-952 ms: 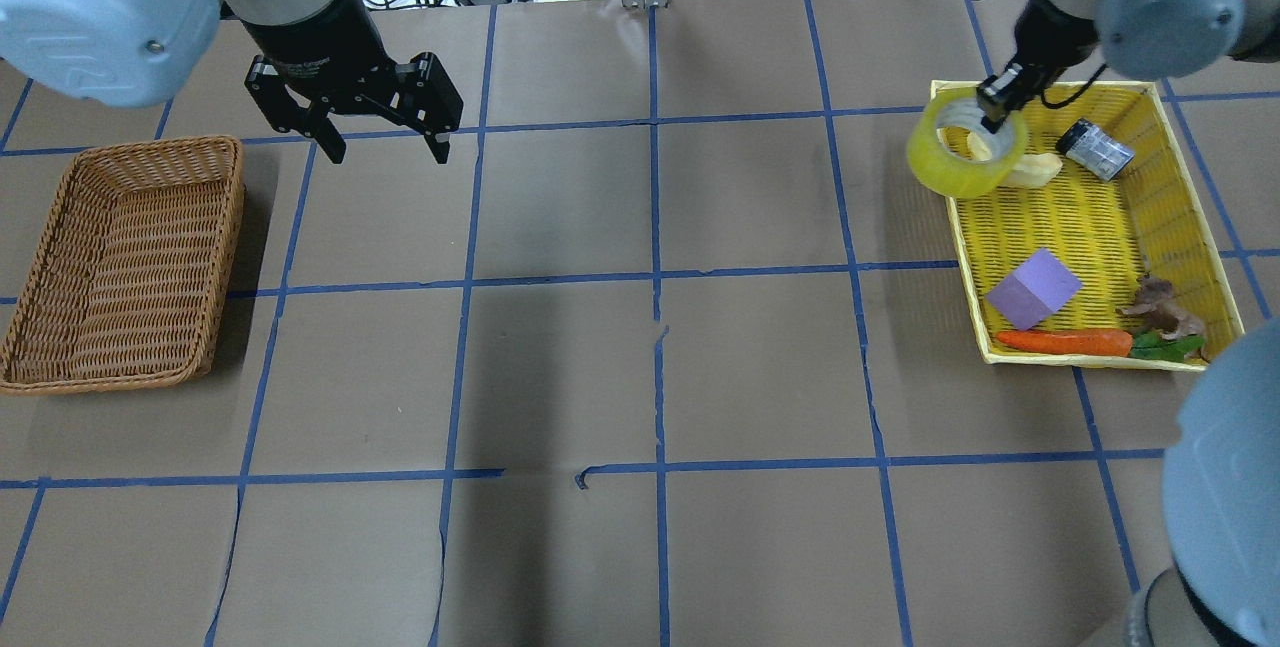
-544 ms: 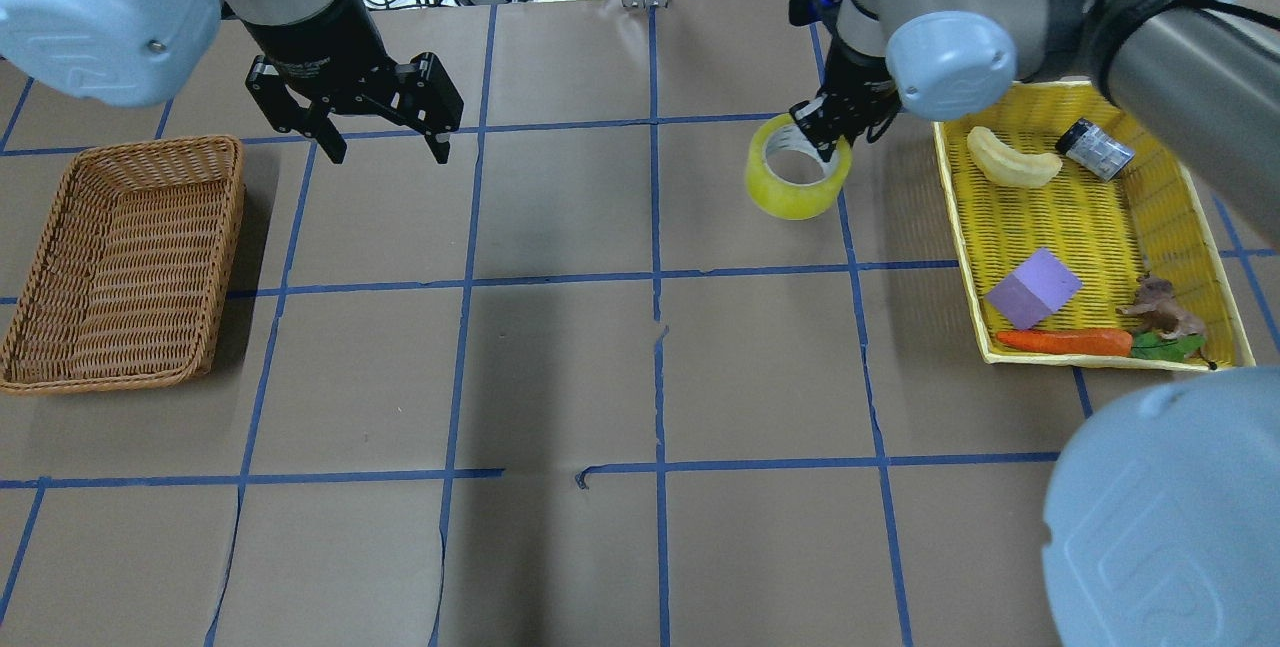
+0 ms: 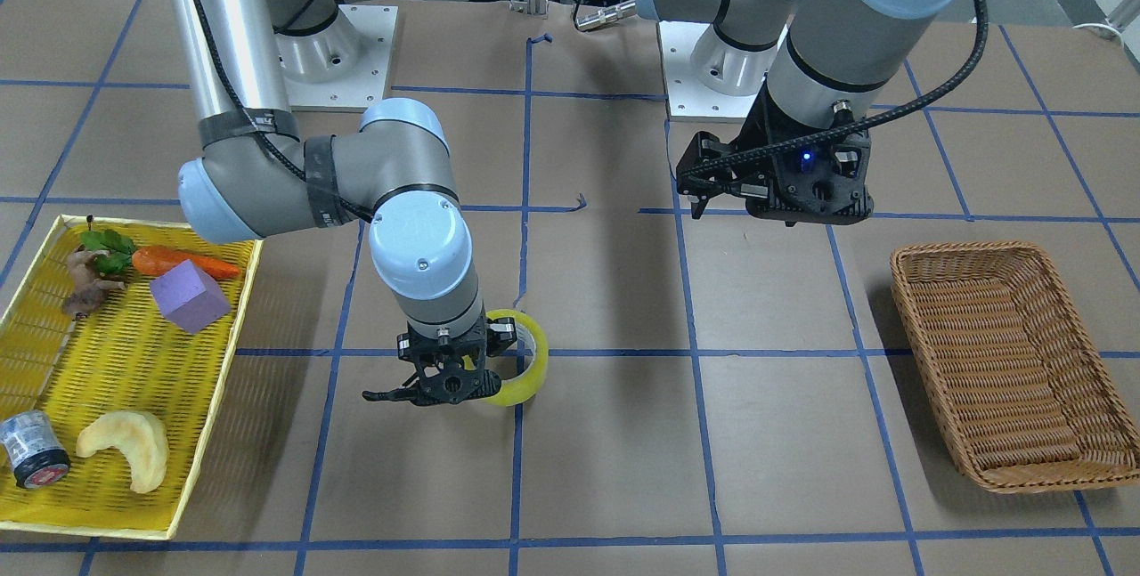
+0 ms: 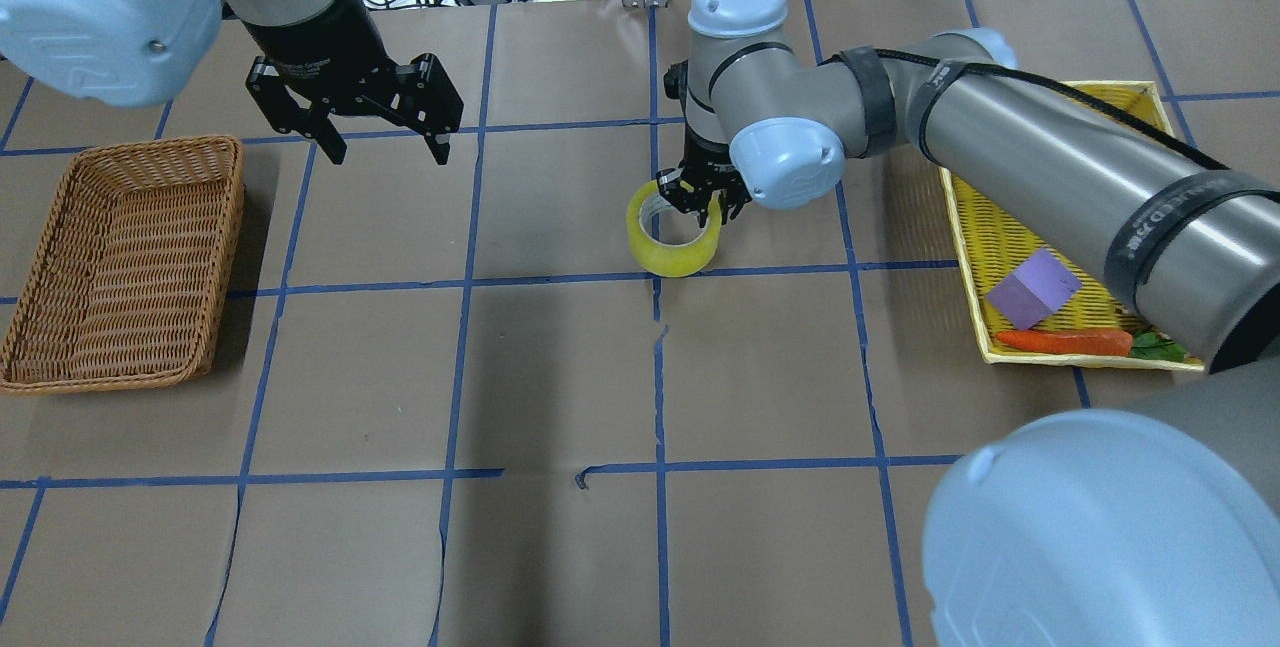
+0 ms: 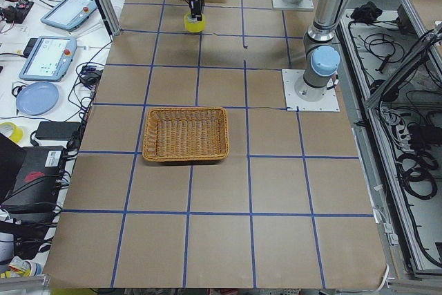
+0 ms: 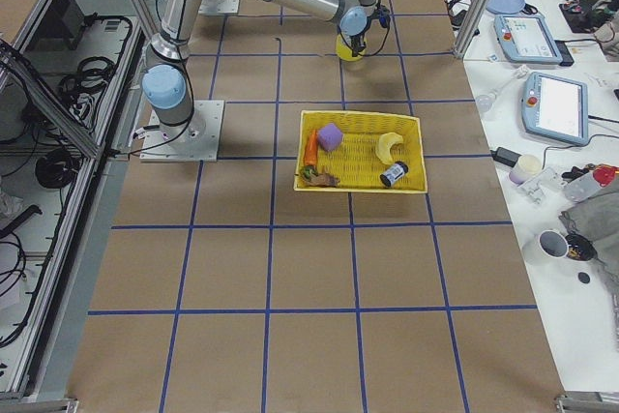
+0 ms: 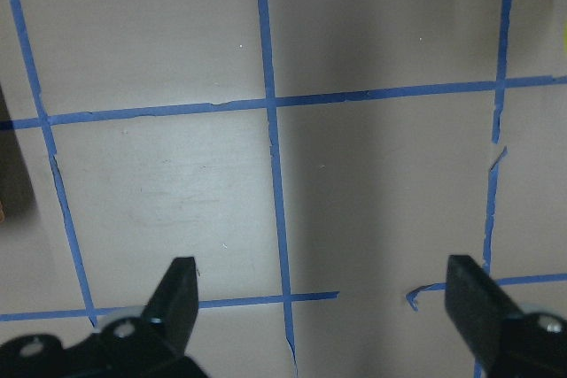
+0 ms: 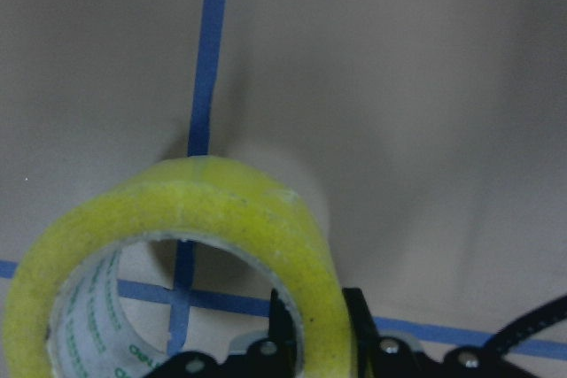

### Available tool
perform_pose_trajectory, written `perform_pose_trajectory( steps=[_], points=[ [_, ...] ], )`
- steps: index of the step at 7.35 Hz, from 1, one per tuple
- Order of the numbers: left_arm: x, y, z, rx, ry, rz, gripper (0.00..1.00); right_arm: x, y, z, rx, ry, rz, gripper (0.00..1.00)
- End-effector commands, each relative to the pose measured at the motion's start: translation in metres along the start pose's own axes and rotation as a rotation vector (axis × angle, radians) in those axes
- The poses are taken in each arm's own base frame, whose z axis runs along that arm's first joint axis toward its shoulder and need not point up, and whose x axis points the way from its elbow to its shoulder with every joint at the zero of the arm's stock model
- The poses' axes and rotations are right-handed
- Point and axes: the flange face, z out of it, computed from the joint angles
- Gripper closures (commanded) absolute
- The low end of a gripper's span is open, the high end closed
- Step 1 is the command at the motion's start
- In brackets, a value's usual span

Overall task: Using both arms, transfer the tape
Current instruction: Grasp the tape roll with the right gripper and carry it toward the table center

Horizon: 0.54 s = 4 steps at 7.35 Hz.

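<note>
The tape (image 4: 672, 247), a wide translucent yellow roll with a whitish core, hangs from my right gripper (image 4: 702, 209) near the table's middle, by a blue grid-line crossing. The gripper is shut on the roll's wall, one finger inside the core and one outside, as the right wrist view shows (image 8: 315, 329). The roll (image 3: 527, 364) is low; I cannot tell whether it touches the table. My left gripper (image 4: 388, 149) is open and empty, hovering to the tape's left, well apart from it. Its wrist view shows only bare table between the open fingers (image 7: 182, 289).
A brown wicker basket (image 4: 120, 257) stands at the left edge, below the left gripper. A yellow mesh tray (image 3: 107, 362) on the right side holds a purple cube (image 4: 1033, 289), a carrot (image 4: 1060, 340), a grey cylinder (image 3: 33, 462) and a pale curved piece (image 3: 125, 460).
My right arm has carried the tape leftward, from over the yellow tray's corner to the table's middle, and lower. The left arm has not moved.
</note>
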Motion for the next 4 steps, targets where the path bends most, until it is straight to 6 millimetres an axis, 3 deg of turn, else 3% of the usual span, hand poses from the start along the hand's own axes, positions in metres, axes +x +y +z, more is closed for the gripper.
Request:
perform_pose_trajectory(
  steps=[1, 2, 3, 4],
  points=[
    [0.0, 0.0, 0.0, 0.0, 0.0, 0.0, 0.0, -0.012, 0.012, 0.021, 0.003, 0.002, 0.014, 0.85],
    [0.0, 0.0, 0.0, 0.0, -0.002, 0.0, 0.0, -0.013, 0.012, 0.026, -0.006, -0.001, 0.022, 0.36],
    [0.0, 0.001, 0.002, -0.003, -0.002, 0.0, 0.0, -0.014, 0.011, 0.027, -0.007, -0.002, 0.022, 0.07],
    [0.0, 0.003, 0.005, -0.008, -0.003, 0.0, 0.0, -0.014, 0.004, 0.011, 0.021, -0.003, 0.023, 0.0]
  ],
)
